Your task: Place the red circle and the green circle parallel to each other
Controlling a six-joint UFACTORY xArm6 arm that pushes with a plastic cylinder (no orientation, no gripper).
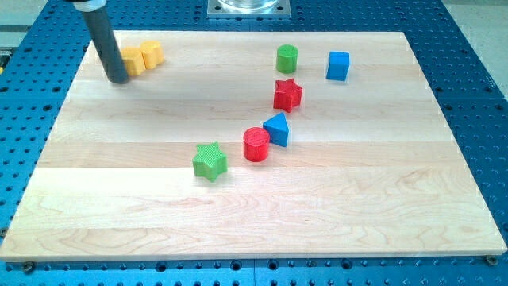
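The red circle (256, 144) sits near the board's middle, touching the blue triangle (278, 129) on its right. The green circle (287, 58) stands near the view's top, right of centre, well above the red circle. My tip (119, 79) rests on the board at the view's top left, far from both circles, just left of two yellow blocks (141, 58).
A red star (287, 94) lies between the two circles. A blue cube (338, 66) is right of the green circle. A green star (209, 161) lies lower left of the red circle. The wooden board (381, 199) lies on a blue perforated table.
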